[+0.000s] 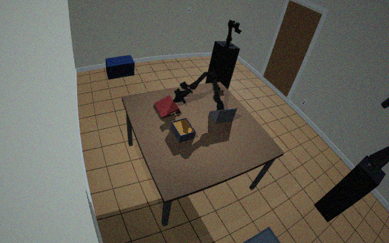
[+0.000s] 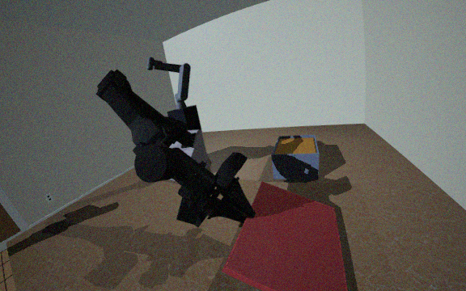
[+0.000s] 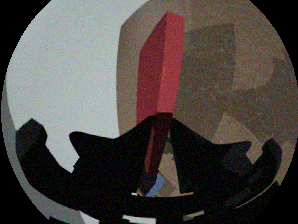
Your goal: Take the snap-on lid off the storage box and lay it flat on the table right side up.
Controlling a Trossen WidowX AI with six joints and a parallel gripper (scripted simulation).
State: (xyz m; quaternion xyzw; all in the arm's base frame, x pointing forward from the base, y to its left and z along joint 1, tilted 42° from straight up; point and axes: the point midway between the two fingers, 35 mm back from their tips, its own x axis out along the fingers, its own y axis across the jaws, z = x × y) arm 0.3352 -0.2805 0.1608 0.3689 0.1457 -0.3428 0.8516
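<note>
The red lid (image 1: 166, 106) (image 2: 294, 246) (image 3: 172, 60) is off the box and tilted, low over the table. Its broad face is turned upward in the top and exterior views. My gripper (image 1: 175, 100) (image 2: 249, 218) (image 3: 161, 120) is shut on one edge of the lid. Whether the lid's lower edge touches the table I cannot tell. The storage box (image 1: 186, 136) (image 2: 311, 159) stands upright and uncovered on the table, blue-grey outside and orange inside. It is apart from the lid. A small blue part of it shows between the fingers in the wrist view.
The brown table (image 1: 215, 165) (image 2: 399, 226) bears the box and my arm's grey mount (image 1: 223, 115), to the right of the box in the top view. Black pedestals (image 1: 223, 59) (image 1: 350, 189) with other arms stand off the table. A blue block (image 1: 120, 67) lies on the floor.
</note>
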